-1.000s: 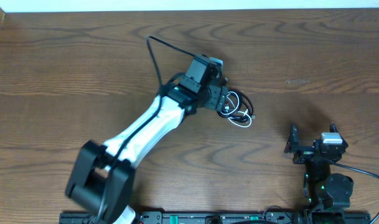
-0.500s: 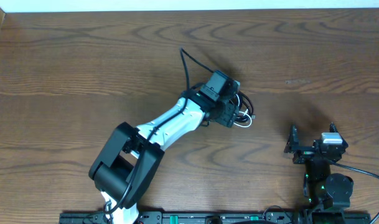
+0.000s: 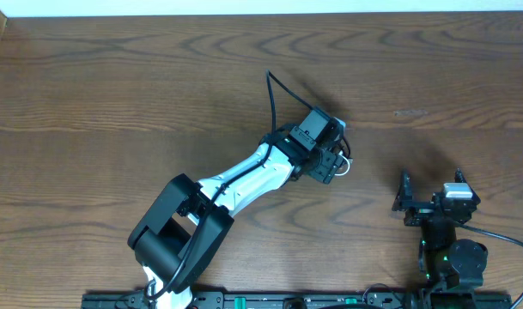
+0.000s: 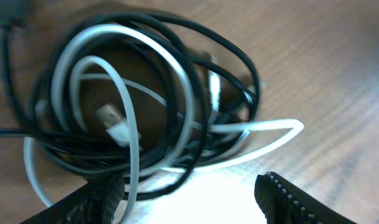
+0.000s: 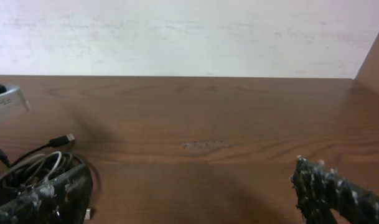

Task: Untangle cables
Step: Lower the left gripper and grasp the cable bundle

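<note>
The black and white cables (image 4: 152, 106) lie knotted together in a loose coil on the wooden table, filling the left wrist view. In the overhead view only a small part of the cables (image 3: 341, 165) shows past the left wrist. My left gripper (image 4: 189, 202) is open, its fingers low over the table at the near edge of the coil, with a white strand running by the left finger. My right gripper (image 3: 430, 199) is open and empty, well to the right of the cables. The cables also show at the left of the right wrist view (image 5: 37, 165).
The left arm (image 3: 244, 180) stretches diagonally across the table's middle, its thick black wire (image 3: 274, 99) arching up behind the wrist. A pale wall (image 5: 189, 31) borders the table's far edge.
My left arm has swung right, bringing its gripper over the cable coil, which it now mostly covers from above. The right arm has not moved.
</note>
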Controlling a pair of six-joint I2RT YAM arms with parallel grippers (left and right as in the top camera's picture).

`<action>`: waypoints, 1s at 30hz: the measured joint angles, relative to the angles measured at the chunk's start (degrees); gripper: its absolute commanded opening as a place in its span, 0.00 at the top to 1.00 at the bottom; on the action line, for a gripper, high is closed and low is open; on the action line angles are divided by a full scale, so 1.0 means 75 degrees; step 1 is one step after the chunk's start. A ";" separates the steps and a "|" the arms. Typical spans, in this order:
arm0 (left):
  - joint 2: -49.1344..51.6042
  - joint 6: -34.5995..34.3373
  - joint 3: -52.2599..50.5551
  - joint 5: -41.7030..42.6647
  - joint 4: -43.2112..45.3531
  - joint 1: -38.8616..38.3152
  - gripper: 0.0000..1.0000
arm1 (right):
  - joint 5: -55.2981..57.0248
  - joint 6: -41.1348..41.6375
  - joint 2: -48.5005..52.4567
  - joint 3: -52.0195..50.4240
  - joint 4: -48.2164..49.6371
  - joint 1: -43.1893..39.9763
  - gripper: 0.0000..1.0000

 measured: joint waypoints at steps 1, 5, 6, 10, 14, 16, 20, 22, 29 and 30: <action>0.0000 0.0000 0.0000 -0.0087 0.0032 0.0000 0.27 | 0.0000 0.0000 0.0000 0.0000 0.0000 0.0000 0.01; 0.0087 0.0000 0.0000 -0.0315 0.0274 0.0000 0.27 | 0.0000 0.0000 0.0000 0.0000 0.0000 0.0000 0.01; 0.0140 0.0000 0.0000 -0.0341 0.0335 0.0000 0.27 | 0.0000 0.0000 0.0000 0.0000 0.0000 0.0000 0.01; 0.0321 0.0000 0.0000 -0.0402 0.0449 0.0000 0.27 | 0.0000 0.0000 0.0000 0.0000 0.0000 0.0000 0.01; 0.0367 0.0000 0.0000 -0.0460 0.0554 0.0000 0.27 | 0.0000 0.0000 0.0000 0.0000 0.0000 0.0000 0.01; 0.0367 0.0000 0.0000 -0.0460 0.0580 0.0000 0.27 | 0.0000 0.0000 0.0000 0.0000 0.0000 0.0000 0.01; 0.0367 0.0000 0.0000 -0.0463 0.0845 0.0000 0.27 | 0.0000 0.0000 0.0000 0.0000 0.0000 0.0000 0.01; 0.0367 0.0000 0.0000 -0.0463 0.1128 0.0000 0.28 | 0.0000 0.0000 0.0000 0.0000 0.0000 0.0000 0.01; 0.0370 0.0000 0.0000 -0.0463 0.1253 -0.0017 0.32 | 0.0000 0.0000 0.0000 0.0000 0.0000 0.0000 0.01; 0.0373 0.0000 0.0000 -0.0463 0.1192 -0.0017 0.32 | 0.0000 0.0000 0.0000 0.0000 0.0000 0.0000 0.01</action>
